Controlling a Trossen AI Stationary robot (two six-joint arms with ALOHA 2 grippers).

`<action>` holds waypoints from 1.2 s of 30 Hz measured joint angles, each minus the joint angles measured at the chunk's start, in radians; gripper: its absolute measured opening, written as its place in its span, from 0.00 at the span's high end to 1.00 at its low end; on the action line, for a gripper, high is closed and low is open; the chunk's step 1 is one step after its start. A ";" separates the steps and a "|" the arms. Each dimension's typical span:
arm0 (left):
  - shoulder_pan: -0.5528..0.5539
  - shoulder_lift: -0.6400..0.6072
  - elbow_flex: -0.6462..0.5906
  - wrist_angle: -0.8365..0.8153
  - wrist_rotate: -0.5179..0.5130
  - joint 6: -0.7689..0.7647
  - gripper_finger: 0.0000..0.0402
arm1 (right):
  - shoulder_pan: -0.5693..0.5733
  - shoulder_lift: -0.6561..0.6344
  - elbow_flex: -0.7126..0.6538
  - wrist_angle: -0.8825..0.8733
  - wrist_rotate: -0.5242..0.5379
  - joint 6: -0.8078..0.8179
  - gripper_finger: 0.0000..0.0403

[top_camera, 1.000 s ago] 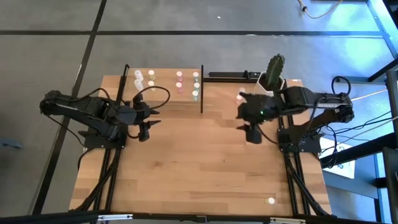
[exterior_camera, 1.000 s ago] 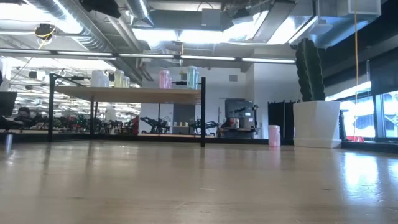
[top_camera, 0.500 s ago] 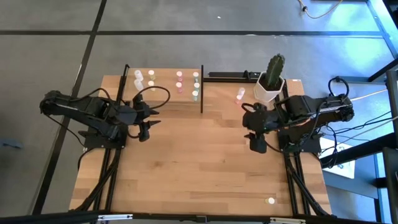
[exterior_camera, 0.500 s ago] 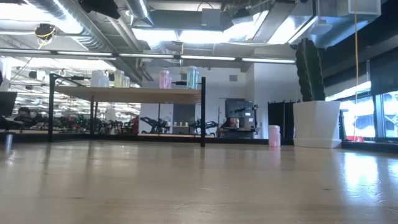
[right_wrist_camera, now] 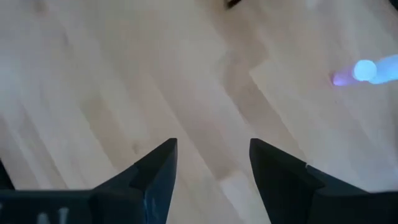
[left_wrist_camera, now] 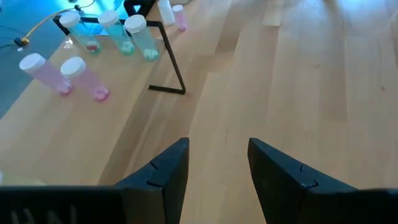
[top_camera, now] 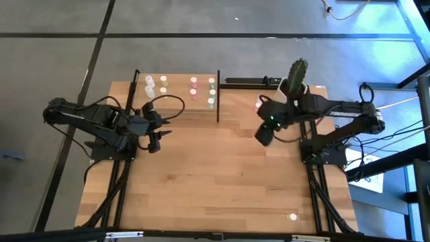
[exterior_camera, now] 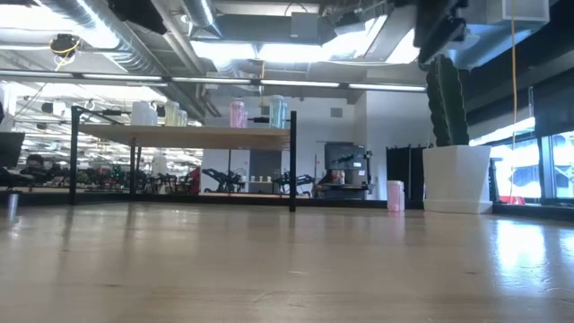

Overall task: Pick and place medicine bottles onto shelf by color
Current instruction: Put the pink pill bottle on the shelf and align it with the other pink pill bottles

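Bottles sit in rows on the shelf (top_camera: pixel 176 94) at the back left of the table (top_camera: pixel 215 195): white ones (top_camera: pixel 149 81) on the left, pale yellow one (top_camera: pixel 163 90) next, pink ones (top_camera: pixel 193 88) in the middle, green ones (top_camera: pixel 211 94) on the right by the black post. All stand up straight. In the low view they show on top of the shelf board, w/ the pink one (exterior_camera: pixel 238 113) and green one (exterior_camera: pixel 277 111) easy to pick out.

One more pink bottle (top_camera: pixel 259 103) stands on the table, near the white pot w/ the cactus (top_camera: pixel 295 79), well apart from the shelf. One small white disc lies alone near the front right corner of the table.

Right gripper (top_camera: pixel 263 134) hangs over the table just in front of that loose pink bottle, not touching it. Its fingers are apart w/ nothing between them; the right wrist view shows bare wood in the gap.

Left gripper (top_camera: pixel 156 140) waits in front of the shelf, near its left end. Its fingers are apart too, w/ only bare table between them in the left wrist view.
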 joint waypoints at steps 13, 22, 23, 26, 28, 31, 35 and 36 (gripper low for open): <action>0.000 0.000 0.000 -0.017 0.002 0.000 0.61 | -0.269 0.111 0.009 0.052 0.000 0.450 0.49; 0.000 0.000 0.000 -0.016 0.002 0.008 0.61 | -0.388 0.291 0.009 0.141 -0.081 0.383 0.49; 0.000 0.000 0.000 -0.016 0.002 0.008 0.61 | -0.401 0.304 0.009 0.141 -0.096 0.354 0.49; 0.000 0.000 0.000 -0.016 0.002 0.008 0.61 | -0.433 0.332 0.009 0.129 -0.145 0.267 0.49; 0.000 0.000 0.000 -0.016 0.002 0.008 0.61 | -0.451 0.350 0.009 0.135 -0.154 0.243 0.49; 0.001 0.000 0.000 -0.016 0.001 0.008 0.61 | -0.481 0.369 0.009 0.131 -0.190 0.224 0.49; 0.001 0.000 0.000 -0.015 0.001 0.008 0.61 | -0.514 0.378 0.010 0.128 -0.210 0.174 0.49; 0.001 0.000 0.000 -0.015 0.001 0.007 0.61 | -0.520 0.378 0.010 0.130 -0.207 0.161 0.49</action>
